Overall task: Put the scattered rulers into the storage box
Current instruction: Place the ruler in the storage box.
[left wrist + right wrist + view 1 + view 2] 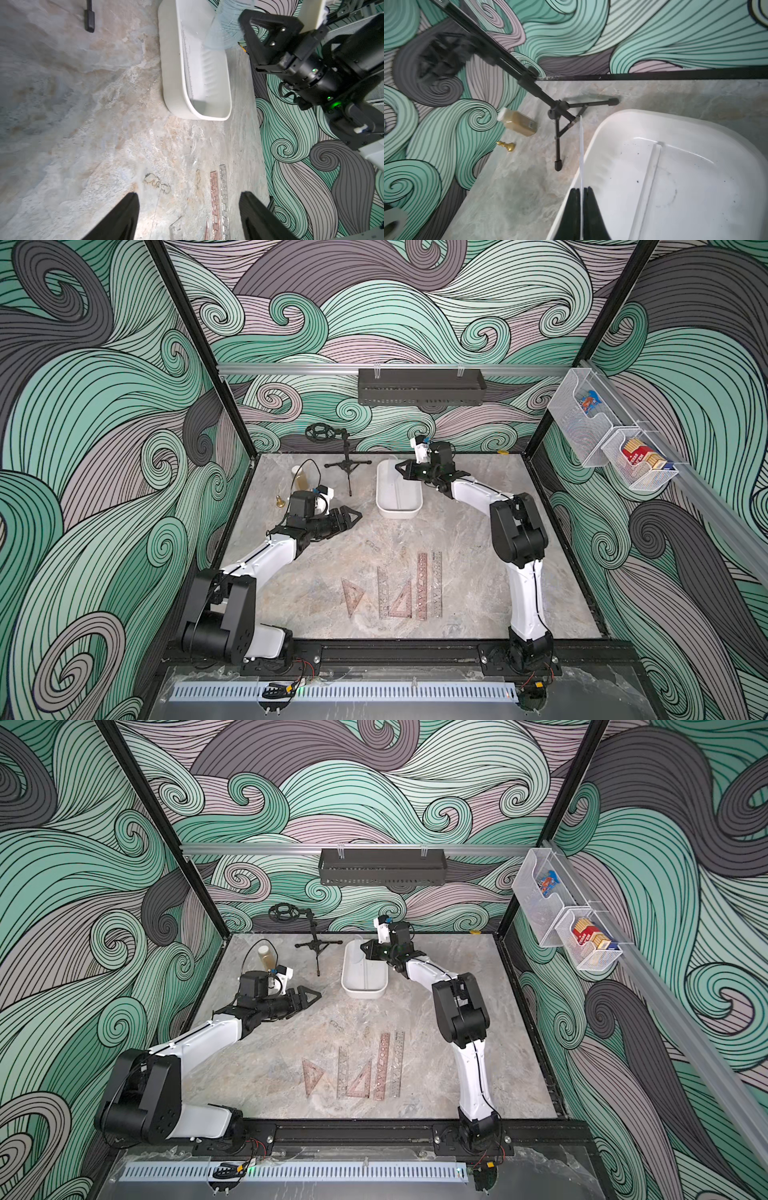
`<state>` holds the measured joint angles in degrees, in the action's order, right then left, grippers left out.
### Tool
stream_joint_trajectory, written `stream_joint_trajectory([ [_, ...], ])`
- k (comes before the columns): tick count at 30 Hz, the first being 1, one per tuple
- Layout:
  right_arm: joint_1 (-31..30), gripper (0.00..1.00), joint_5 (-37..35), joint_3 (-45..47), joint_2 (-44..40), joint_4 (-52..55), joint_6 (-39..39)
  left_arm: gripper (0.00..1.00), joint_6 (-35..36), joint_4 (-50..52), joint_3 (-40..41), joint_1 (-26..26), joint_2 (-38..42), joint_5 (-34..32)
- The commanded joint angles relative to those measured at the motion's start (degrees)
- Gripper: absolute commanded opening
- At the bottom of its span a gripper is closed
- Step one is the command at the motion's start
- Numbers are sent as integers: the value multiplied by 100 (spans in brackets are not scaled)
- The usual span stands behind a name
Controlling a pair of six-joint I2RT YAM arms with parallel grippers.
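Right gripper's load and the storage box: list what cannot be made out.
- The clear piece in the right gripper: cut by the left wrist view's edge, edge-on in the right wrist view; outline unknown.
- The storage box: contents too faint in both top views; a clear ruler shows only in the left wrist view.
- The rulers on the table: markings too small to read.

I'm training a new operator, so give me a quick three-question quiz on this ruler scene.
1. True or false: the left tool is shut on a ruler.
2. How many triangles lie on the table? A one, B two, C four.
3. What does the right tool hold over the box?
Key: 1 false, it is open and empty; 2 B; 3 a clear protractor.
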<state>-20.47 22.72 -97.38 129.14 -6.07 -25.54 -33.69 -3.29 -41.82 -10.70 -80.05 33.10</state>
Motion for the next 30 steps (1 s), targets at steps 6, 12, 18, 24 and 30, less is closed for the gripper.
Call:
stream_joint_trajectory([
  [6, -219, 0, 7, -627, 688, 781, 133, 79, 271, 285, 32, -38, -107, -221],
  [12, -247, 5, -16, -895, 1010, 1037, 118, 79, 297, 328, 7, -39, -342, -164],
  [18, -238, 9, -159, -1069, 1177, 1252, 165, 79, 319, 364, -25, -38, -362, -161],
  [24, -232, 17, -271, -1128, 1253, 1336, 212, 79, 328, 374, -28, -38, -371, -146],
  [30, -194, 23, -320, -1431, 1386, 1619, 325, 79, 324, 379, -41, -31, -358, -146],
])
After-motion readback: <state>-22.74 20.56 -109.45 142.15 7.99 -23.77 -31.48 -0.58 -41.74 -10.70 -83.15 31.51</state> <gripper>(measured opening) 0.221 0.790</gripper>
